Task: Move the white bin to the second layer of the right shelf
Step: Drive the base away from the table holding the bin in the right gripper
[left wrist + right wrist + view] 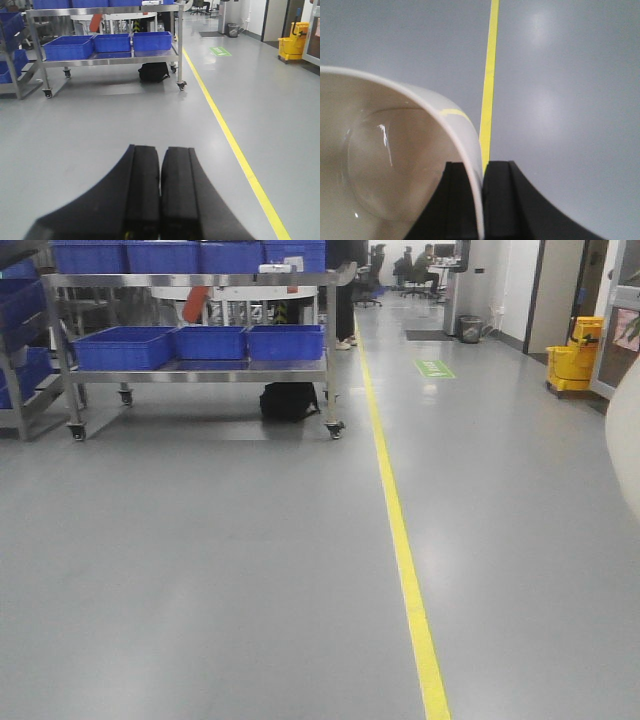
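The white bin is a glossy cream tub held tilted over the grey floor, its mouth toward the right wrist camera. My right gripper is shut on its rim wall, one finger inside and one outside. In the front view a curved piece of the white bin shows at the right edge. My left gripper is shut with nothing in it and hangs above bare floor. The right shelf second layer is out of view.
A wheeled steel cart with blue crates stands ahead on the left, with a black bag under it. Another rack is at the far left. A yellow floor line runs forward. A yellow mop bucket is at the right.
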